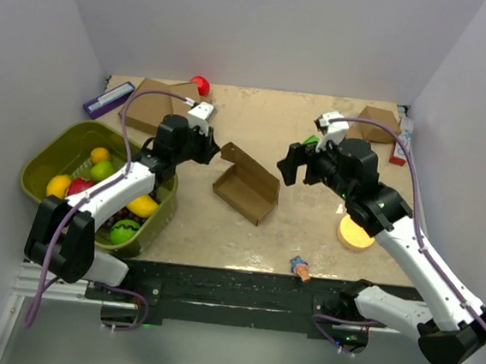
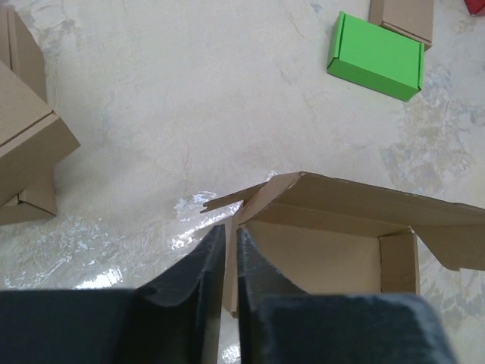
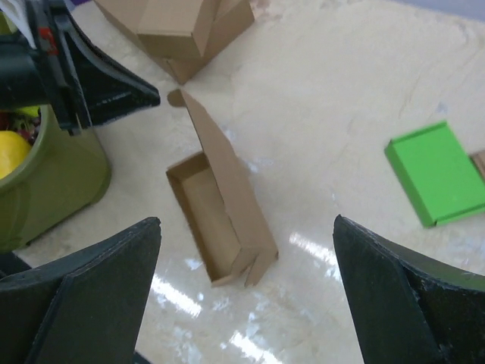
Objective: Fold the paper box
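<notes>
Left gripper point(image 1: 213, 151) hovers just left of the lid's point(image 1: 251, 167) far corner, fingers almost together on nothing. The box point(image 1: 243, 195) sits centre, open, lid upright. Right gripper point(image 1: 289, 167) gapes wide. Light creased card will likely slide, so pinch the lid's free edge and brace the base.

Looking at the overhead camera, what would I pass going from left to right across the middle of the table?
green fruit basket → left gripper → paper box → right gripper → orange disc
</notes>
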You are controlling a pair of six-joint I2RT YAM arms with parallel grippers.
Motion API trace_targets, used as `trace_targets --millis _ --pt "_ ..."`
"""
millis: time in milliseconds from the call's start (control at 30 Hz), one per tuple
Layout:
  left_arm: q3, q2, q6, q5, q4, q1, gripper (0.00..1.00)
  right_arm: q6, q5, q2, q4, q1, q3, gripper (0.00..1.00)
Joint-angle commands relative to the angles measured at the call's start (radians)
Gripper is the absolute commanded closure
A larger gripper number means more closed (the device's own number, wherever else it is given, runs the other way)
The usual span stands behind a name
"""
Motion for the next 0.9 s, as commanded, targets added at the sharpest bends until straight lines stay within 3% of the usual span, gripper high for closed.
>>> trace_targets --millis 0,67,100,200,467,633,733,867 --pt "0.03 -0.038 0.096 0.058 -0.007 0.007 0.61 0.134 0.029 -0.13 -0.144 -0.001 -0.045 0.01" --pt "0.04 -0.046 0.134 0.059 -0.018 0.007 0.52 0.141 0.018 -0.158 -0.186 -0.001 -0.057 0.01" --pt "0.042 -0.048 0.145 0.062 -0.019 0.007 0.43 0.148 0.013 -0.169 -0.2 -0.001 -0.063 0.01" --pt "0.071 -0.019 0.179 0.122 -0.025 0.007 0.33 0.145 -0.014 -0.197 -0.232 -0.001 -0.08 0.01" --pt "0.157 0.104 0.191 0.24 -0.016 0.007 0.3 0.103 -0.057 -0.224 -0.25 -0.001 -0.121 0.01" --pt "0.183 0.166 0.191 0.272 -0.022 0.002 0.42 0.085 -0.071 -0.24 -0.263 -0.001 -0.134 0.01" --pt "0.169 0.161 0.191 0.265 -0.005 0.001 0.56 0.082 -0.074 -0.263 -0.255 0.001 -0.147 0.01" --pt "0.145 0.147 0.183 0.229 0.019 -0.007 0.95 0.082 -0.071 -0.258 -0.255 -0.001 -0.16 0.01"
